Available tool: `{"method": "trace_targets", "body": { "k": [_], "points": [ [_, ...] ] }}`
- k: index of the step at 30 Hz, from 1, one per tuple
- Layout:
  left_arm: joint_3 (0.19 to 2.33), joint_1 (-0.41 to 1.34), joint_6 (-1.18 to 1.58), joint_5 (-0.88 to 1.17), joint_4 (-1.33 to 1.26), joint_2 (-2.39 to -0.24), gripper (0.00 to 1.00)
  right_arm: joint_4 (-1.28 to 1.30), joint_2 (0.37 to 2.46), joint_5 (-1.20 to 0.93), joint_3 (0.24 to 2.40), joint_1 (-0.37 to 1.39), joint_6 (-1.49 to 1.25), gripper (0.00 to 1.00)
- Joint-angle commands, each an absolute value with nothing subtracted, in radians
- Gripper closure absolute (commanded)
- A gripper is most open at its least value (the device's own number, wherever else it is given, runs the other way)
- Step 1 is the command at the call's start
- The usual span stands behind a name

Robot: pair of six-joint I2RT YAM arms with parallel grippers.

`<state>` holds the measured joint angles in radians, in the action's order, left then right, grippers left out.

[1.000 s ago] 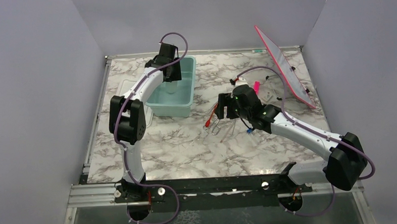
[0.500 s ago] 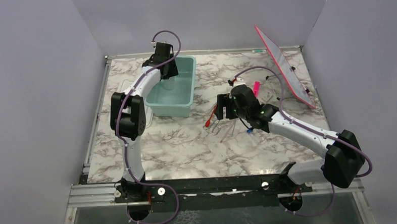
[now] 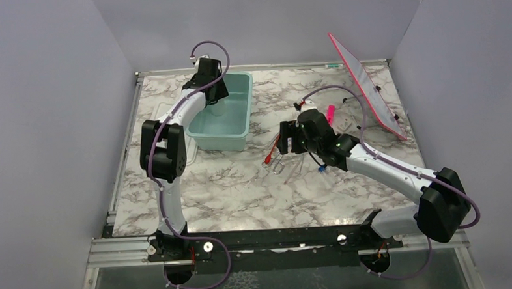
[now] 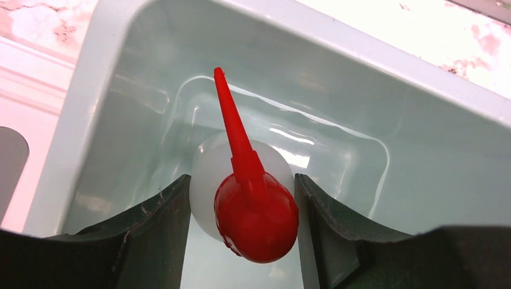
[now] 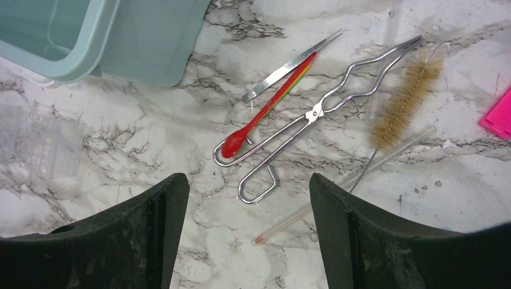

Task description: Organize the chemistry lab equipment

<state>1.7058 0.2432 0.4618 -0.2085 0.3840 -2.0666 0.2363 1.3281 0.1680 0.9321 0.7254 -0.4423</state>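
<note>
The translucent squeeze bottle (image 4: 208, 180) with its red nozzle stands inside the teal tub (image 4: 96, 120). My left gripper (image 4: 242, 177) is closed on the bottle, a finger on either side of its shoulders, and sits at the tub's back end (image 3: 213, 94). My right gripper (image 5: 247, 180) is open and empty, hovering over the marble just near of the wire tongs (image 5: 313, 114), the red-tipped dropper (image 5: 265, 111) and a thin clear rod (image 5: 337, 192). A blue-capped vial (image 3: 321, 169) lies under the right arm.
Metal tweezers (image 5: 289, 67) and a bristle brush (image 5: 404, 102) lie among the tools. A pink piece (image 5: 497, 114) is at the right, a clear rack (image 5: 36, 141) left of the tools. A pink-edged board (image 3: 368, 87) leans at the back right.
My left gripper has drawn back toward the tub's far end while the bottle stays in the tub. The right arm has barely moved.
</note>
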Motion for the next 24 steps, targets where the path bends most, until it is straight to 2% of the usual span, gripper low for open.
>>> {"method": "trace_targets", "body": {
  "k": [1,3,10,13,24],
  "points": [
    [1.666,0.229,0.487,-0.266,0.308,-2.032,0.42,0.225,1.333,0.189,0.968,0.729,-0.425,0.22],
    [1.666,0.229,0.486,-0.266,0.302,-2.034,0.40,0.225,1.333,0.190,0.968,0.729,-0.425,0.22],
    [1.661,0.229,0.486,-0.272,0.305,-2.004,0.22,0.225,1.327,0.196,0.966,0.729,-0.428,0.22],
    [1.670,0.229,0.486,-0.268,0.314,-1.975,0.17,0.228,1.326,0.200,0.968,0.729,-0.432,0.22],
    [1.701,0.230,0.469,-0.147,0.422,-1.805,0.15,0.298,1.311,0.260,0.998,0.729,-0.495,0.22]
  ]
}}
